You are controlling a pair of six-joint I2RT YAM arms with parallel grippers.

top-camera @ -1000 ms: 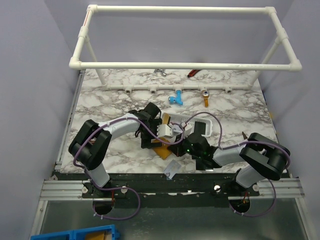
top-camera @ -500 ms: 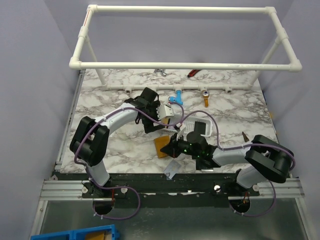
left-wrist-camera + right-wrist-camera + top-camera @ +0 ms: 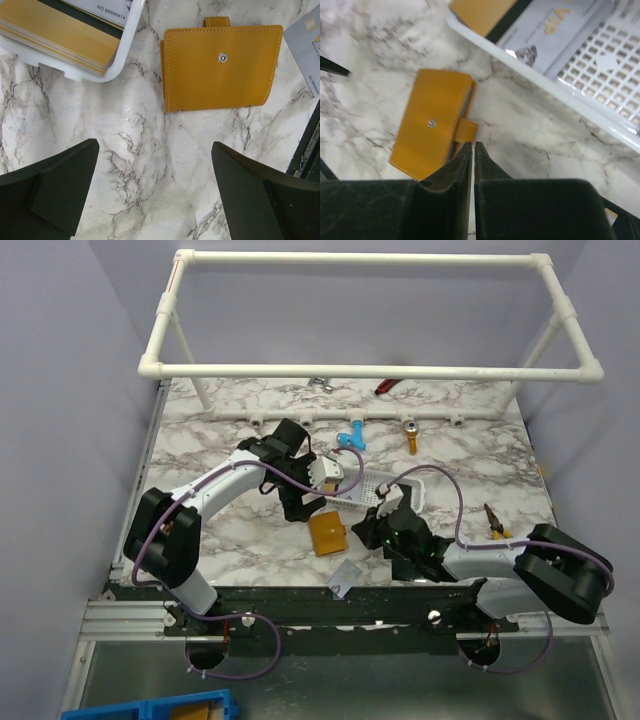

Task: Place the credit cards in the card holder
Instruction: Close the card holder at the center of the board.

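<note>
The card holder (image 3: 327, 533) (image 3: 220, 65) (image 3: 432, 130) is a flat orange wallet lying closed on the marble, snap button up. Gold (image 3: 60, 35) (image 3: 480, 12) and white (image 3: 545, 35) credit cards lie in the white mesh basket (image 3: 385, 490) (image 3: 545, 85). A silvery card (image 3: 345, 578) (image 3: 305, 45) lies on the table near the front edge. My left gripper (image 3: 300, 508) (image 3: 155, 145) hangs wide open over bare marble, short of the wallet. My right gripper (image 3: 368, 530) (image 3: 472, 145) is shut with nothing in it, its tips just beside the wallet's tab.
A white pipe frame (image 3: 370, 370) spans the back. Under it lie a blue fitting (image 3: 350, 438), an orange-handled tool (image 3: 410, 435) and a red-handled tool (image 3: 387, 386). Pliers (image 3: 495, 522) lie at the right. The table's front edge is right at the silvery card.
Both grippers have pulled off the wallet: the left arm rose, the right drew back right. The wallet now lies uncovered and flat.
</note>
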